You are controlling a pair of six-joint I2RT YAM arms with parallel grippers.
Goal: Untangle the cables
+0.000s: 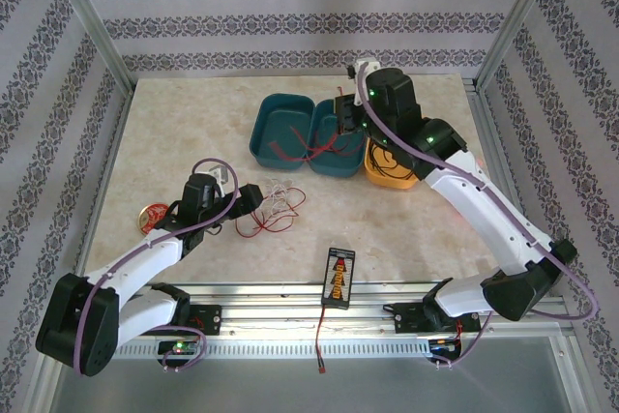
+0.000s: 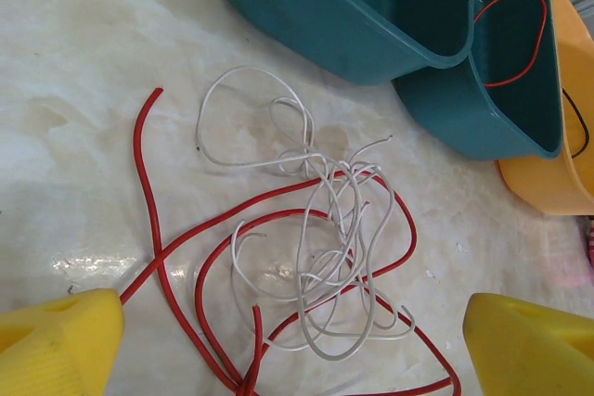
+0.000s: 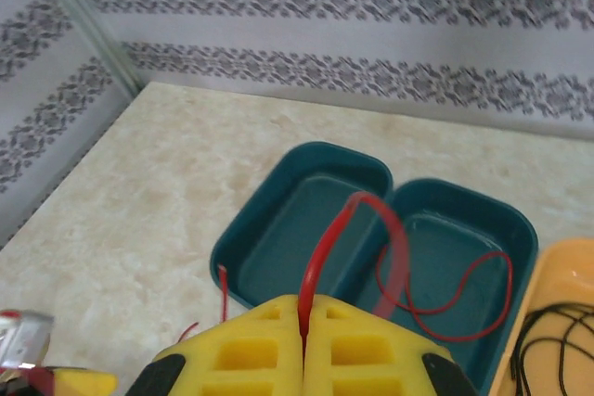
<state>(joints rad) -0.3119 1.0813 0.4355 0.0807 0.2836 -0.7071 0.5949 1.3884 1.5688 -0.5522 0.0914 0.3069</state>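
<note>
The left gripper (image 2: 292,326) hangs over a tangle on the table (image 2: 74,136). Its yellow fingers (image 2: 60,345) are spread wide and grip nothing. Between and just ahead of them lie a red cable (image 2: 148,220) and a white cable (image 2: 332,357), looped through each other many times.

The right gripper (image 3: 303,308) has its fingers pressed together, pinching a second red strand (image 3: 320,248). It arches up from the fingertips and hangs back down in the air. The left teal bin (image 3: 288,229), ahead and left of those fingers, looks bare inside. The orange bin (image 3: 566,266), to their right, holds a black cable (image 3: 548,340).

The step in hand appears to be parting red from white. The left fingers probably need to close on one strand at a free end and draw it out slowly.
</note>
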